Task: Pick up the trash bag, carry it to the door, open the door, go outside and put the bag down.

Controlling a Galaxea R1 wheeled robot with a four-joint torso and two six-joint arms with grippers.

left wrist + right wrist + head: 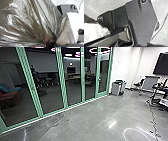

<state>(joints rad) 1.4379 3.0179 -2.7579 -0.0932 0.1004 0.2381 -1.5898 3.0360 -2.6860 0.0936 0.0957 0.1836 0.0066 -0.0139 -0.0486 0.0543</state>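
One trash bag [28, 18] is pinched in the left end effector [50, 42]; the right one [154, 45], I cannot tell.

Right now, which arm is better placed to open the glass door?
Probably the right: the shiny trash bag gathers into folds near the left wrist, so that arm seems busy carrying it.

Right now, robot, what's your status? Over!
Left gripper: gripping trash bag. Right gripper: can't tell. Green-framed glass wall ahead, left. Cable on floor, right.
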